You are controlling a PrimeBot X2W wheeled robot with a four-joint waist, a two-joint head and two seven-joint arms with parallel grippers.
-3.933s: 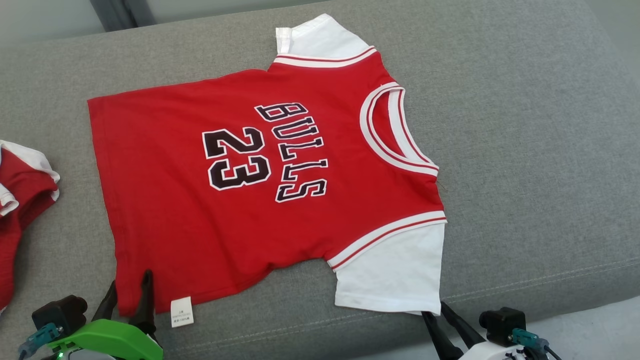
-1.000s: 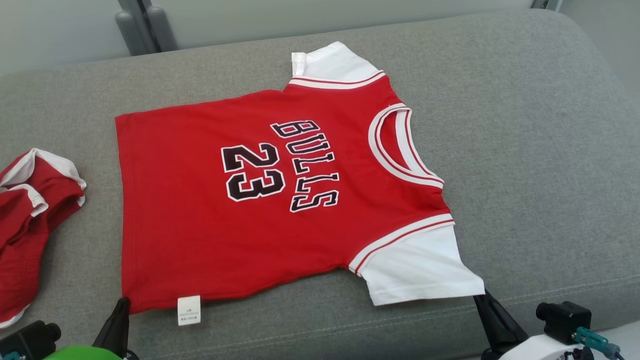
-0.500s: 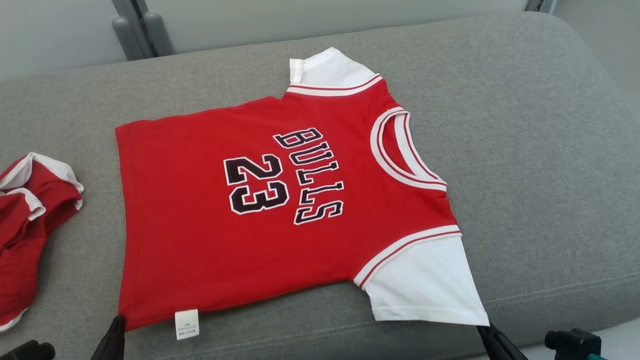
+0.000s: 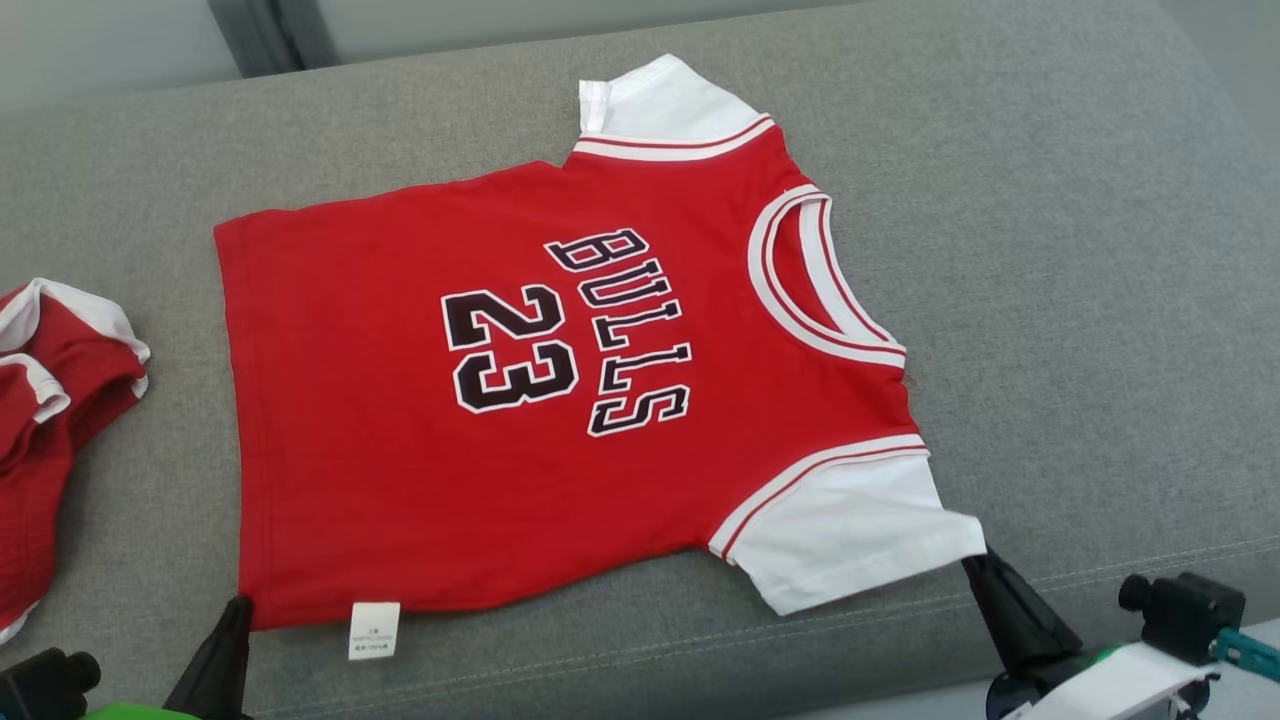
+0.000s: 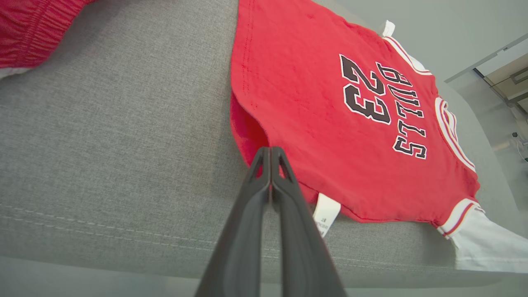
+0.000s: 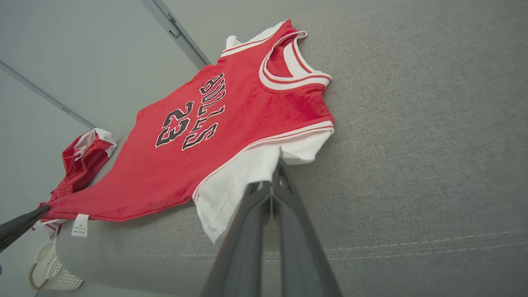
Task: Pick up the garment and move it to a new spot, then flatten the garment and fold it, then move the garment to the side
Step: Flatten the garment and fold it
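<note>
So you're looking at the red garment [image 4: 400, 450] lying spread out on the grey couch cushion [image 4: 1050, 250]. The "BULLS 23" print is facing up, the collar is pointing toward the robot's right and the hem toward its left. It's sitting pretty flat, with both white sleeves sticking out, one on the far side and one on the near side by the cushion's front edge.

Your left gripper [image 4: 238, 605] is sitting at the near hem corner, a little to the left of the small white care tag [image 4: 374, 630]. In the left wrist view its jaws are pressing fully together with the red fabric of that corner pinched at the tips. The hem there is lifting off the cushion a bit, so you're gripping the garment on that side.

Your right gripper [image 4: 975, 562] is sitting at the outer corner of the near white sleeve [image 4: 850, 540]. Its jaws are clamping shut on the sleeve edge, and in the right wrist view the sleeve is hanging slightly raised, with its lower edge curling clear of the cushion.

Off to the robot's left, a second red-and-white piece of clothing [image 4: 40, 420] is lying crumpled on the same cushion, well apart from the garment you're holding.
</note>
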